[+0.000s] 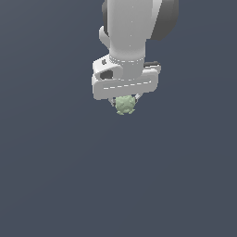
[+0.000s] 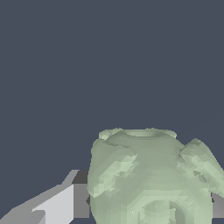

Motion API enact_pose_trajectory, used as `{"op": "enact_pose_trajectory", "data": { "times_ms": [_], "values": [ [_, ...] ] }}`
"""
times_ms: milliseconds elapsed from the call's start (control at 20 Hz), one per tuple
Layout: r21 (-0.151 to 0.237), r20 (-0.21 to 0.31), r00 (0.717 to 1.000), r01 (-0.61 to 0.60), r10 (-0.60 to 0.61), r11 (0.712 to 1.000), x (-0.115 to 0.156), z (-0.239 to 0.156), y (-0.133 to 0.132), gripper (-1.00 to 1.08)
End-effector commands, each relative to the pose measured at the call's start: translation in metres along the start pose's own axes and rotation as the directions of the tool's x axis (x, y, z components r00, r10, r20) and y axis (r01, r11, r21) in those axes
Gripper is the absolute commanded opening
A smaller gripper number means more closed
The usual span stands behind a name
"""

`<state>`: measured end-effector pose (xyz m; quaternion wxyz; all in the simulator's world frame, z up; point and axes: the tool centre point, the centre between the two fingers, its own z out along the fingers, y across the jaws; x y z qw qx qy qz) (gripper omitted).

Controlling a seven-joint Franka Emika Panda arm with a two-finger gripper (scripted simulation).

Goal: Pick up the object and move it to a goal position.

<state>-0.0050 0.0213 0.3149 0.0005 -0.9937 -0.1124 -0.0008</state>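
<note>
Currently your gripper (image 1: 124,102) has the object (image 1: 125,105) pinched between its fingers, jaws closed in on the lump from both sides. It hangs just under the white hand, with the flat dark grey surface (image 1: 55,185) all around; whether it is lifted clear of that surface, you cannot tell from either view.

Risks, as you should judge them:
- Slip. The lump is bumpy and roughly round, so the flat pads probably bear on a few knobs, not on broad faces. A sharp acceleration or stop could roll it out.
- Twist. The wrist view shows one finger (image 2: 57,203) touching the lump's side, the other only a sliver at the frame edge. If the grip sits off-centre, the lump may pivot as you travel.
- No goal marker shows in either view, so you would be steering blind on these pictures alone.

Materials and shapes:
- Object: pale green, matte, faceted render; protruding lobes, a flattish rim on one end, a ring-like hollow on a near face. Much narrower than the hand.
- Fingers: pale grey, blocky, smooth, with darker pads.
- Arm housing: glossy white, rounded; dark joint cap above.
- Surface: uniform, featureless.
</note>
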Motion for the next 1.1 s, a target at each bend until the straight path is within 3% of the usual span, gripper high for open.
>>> {"op": "enact_pose_trajectory", "data": {
  "times_ms": [0, 500, 1050],
  "values": [
    [0.000, 0.001, 1.000, 0.000, 0.000, 1.000, -0.002, -0.026, 0.006, -1.00],
    [0.000, 0.002, 1.000, 0.000, 0.000, 1.000, -0.004, -0.093, 0.022, -1.00],
    [-0.001, 0.002, 1.000, -0.001, 0.001, 1.000, -0.003, -0.106, 0.025, -1.00]
  ]
}}
